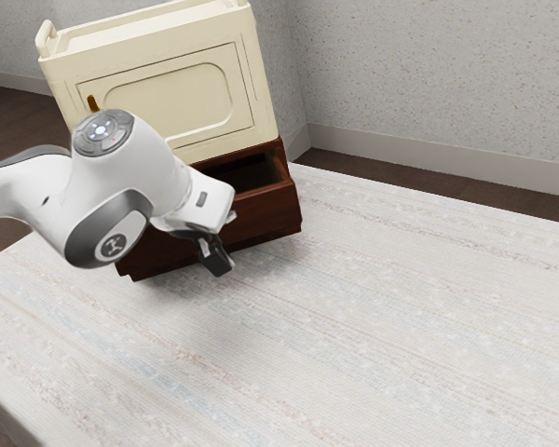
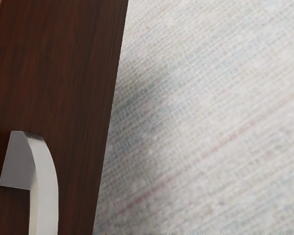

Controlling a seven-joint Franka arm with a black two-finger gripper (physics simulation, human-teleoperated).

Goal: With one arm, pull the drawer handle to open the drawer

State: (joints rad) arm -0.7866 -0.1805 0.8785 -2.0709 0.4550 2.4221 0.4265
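One arm (image 1: 112,200) reaches in front of the box (image 1: 172,102) from the exterior view's left. Its gripper (image 1: 221,264) hangs low before the box, tipped down toward the table (image 1: 401,326), close to the drawer front. Whether its jaws stand apart, together or clamped on the handle, I can't tell. The handle (image 2: 47,186) sits on the drawer face turned away from the box, and I'd make sure of a hold around its bowed bar before drawing more. The pull wants to be slow, level and straight out from the box; lifting or twisting could slip off the bar or bind the drawer on its runners. The bar's long axis runs nearly along the neighbouring edge of the drawer front, its bow standing out from the face, so I'd judge it best pinched across its thickness. Farther right, the drawer (image 1: 268,209) juts from below the box, partly open, its hollow in sight. Its front lies lengthwise roughly with the box's lower edge, and it points outward, toward the exterior view's bottom and slightly right.
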